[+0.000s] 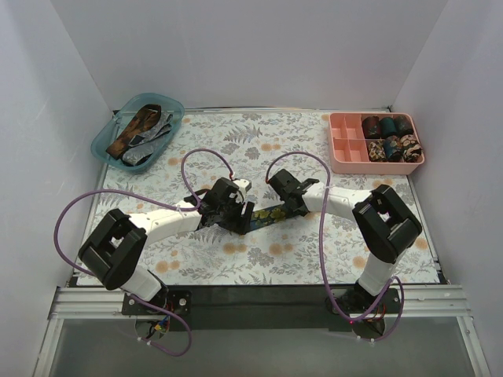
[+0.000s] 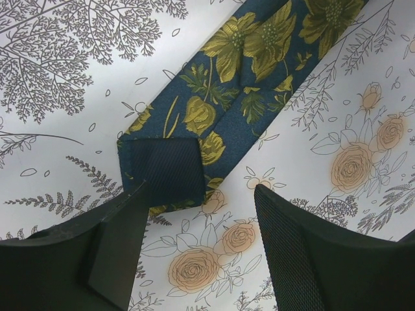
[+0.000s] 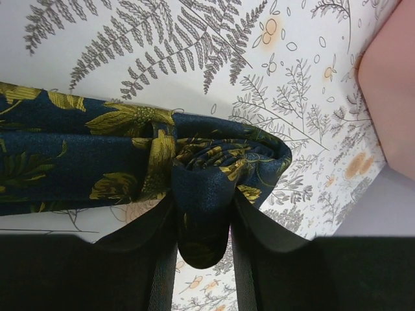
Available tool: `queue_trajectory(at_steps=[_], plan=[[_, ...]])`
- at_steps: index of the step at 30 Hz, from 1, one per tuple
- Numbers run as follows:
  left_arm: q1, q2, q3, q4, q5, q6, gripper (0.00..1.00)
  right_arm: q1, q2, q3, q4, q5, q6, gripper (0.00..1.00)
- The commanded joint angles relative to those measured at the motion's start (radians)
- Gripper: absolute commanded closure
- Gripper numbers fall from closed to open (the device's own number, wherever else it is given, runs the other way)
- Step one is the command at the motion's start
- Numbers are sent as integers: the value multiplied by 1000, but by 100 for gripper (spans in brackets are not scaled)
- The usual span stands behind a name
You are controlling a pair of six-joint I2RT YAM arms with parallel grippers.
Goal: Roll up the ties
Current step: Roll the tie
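Right gripper (image 3: 203, 206): jaws narrow, pinching the coiled end of the navy tie (image 3: 65, 162), which lies flat on the floral cloth (image 1: 259, 141). Left gripper (image 2: 201, 194): jaws well apart, holding nothing, over the tie's folded other end. Pink tray (image 1: 346, 148), far right: six rolled ties (image 1: 393, 147); teal basket (image 1: 104, 144), far left: loose ties (image 1: 141, 129), count unclear.

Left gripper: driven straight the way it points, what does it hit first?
Probably the tie at its folded end, just ahead of the open left gripper, nearer one finger; otherwise the cloth beside it. Depth unclear.
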Motion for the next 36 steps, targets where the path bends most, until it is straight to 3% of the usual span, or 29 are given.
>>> queue_trajectory(at_steps=[1,10,22,30,32,36], plan=[[2,-41,5,2,-5,1,39,6,29,19,-30,-209,74,66],[2,-42,19,2,10,19,39,6,3,87,-94,-299,111,49],[-8,-14,107,13,-4,116,30,-28,-82,216,-169,-349,140,40],[-51,53,229,36,-19,285,13,-164,-169,265,-169,-558,171,24],[-76,77,277,42,-19,340,2,-219,-192,266,-168,-618,200,22],[-123,151,374,62,-7,427,2,-348,-221,227,-165,-707,251,17]])
